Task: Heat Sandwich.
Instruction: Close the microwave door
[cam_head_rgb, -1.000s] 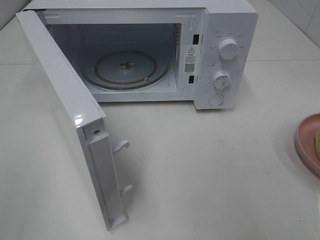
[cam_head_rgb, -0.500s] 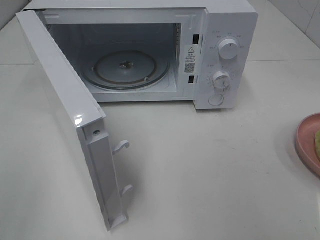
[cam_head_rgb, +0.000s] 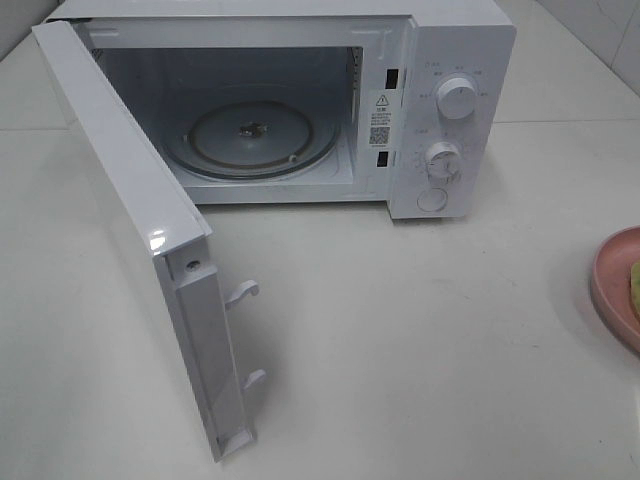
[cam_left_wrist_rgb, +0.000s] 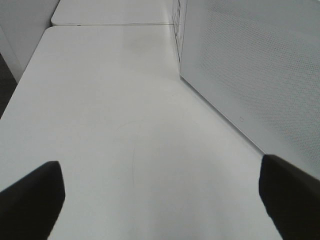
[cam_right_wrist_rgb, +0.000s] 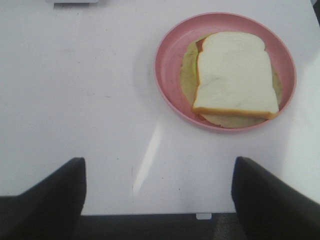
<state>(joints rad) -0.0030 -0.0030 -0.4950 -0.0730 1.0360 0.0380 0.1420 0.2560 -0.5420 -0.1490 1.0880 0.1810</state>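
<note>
Standing wide open in the upper left of the high view, the white microwave (cam_head_rgb: 440, 110) shows a bare glass turntable (cam_head_rgb: 250, 140), so loading, shutting and heating remain. The sandwich (cam_right_wrist_rgb: 234, 75) (white bread, tan crust, pale green filling) lies flat on the round pink plate (cam_right_wrist_rgb: 170, 65), upper right in the right wrist view. Both the right gripper (cam_right_wrist_rgb: 157, 192) and left gripper (cam_left_wrist_rgb: 160, 197) are spread and hold nothing.
</note>
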